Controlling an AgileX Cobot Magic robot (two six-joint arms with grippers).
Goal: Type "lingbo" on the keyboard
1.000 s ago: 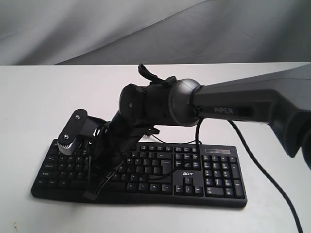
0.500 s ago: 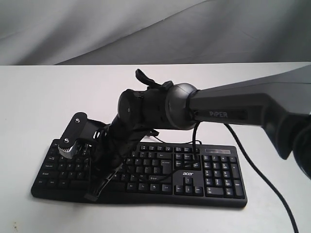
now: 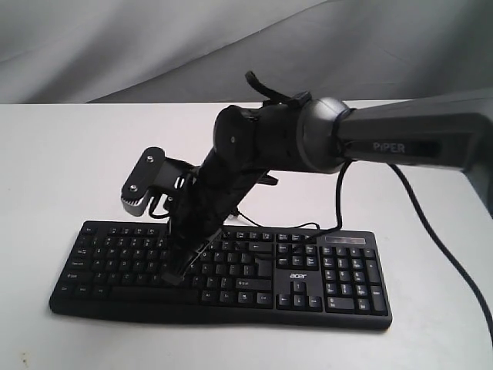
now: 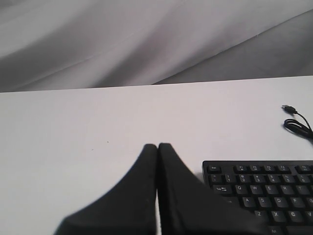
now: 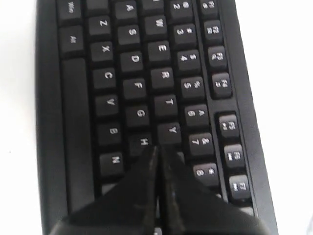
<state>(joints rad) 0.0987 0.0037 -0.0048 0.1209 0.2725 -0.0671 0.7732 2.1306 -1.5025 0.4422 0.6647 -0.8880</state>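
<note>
The black keyboard [image 3: 339, 271] lies on the white table, with its "acer" logo [image 3: 297, 274] near the arrow keys. My right gripper [image 3: 176, 276] reaches in from the right and slants down over the left-middle letter keys. In the right wrist view the right gripper [image 5: 157, 148] is shut and empty, its tips just beside the H key [image 5: 143, 141] and the Y key [image 5: 171, 130]; whether they touch a key I cannot tell. My left gripper [image 4: 157, 146] is shut and empty above bare table, left of the keyboard [image 4: 264, 188] corner. It is out of the exterior view.
The keyboard's thin cable ends in a loose USB plug [image 4: 288, 107] on the table behind it. The right arm's own black cable [image 3: 443, 254] trails over the table at the right. A grey cloth backdrop [image 3: 115, 46] hangs behind the white table [image 3: 69, 154].
The right gripper has risen and swung to the right, from the keyboard's front left edge to over the middle letter rows. The wrist joint now sits higher.
</note>
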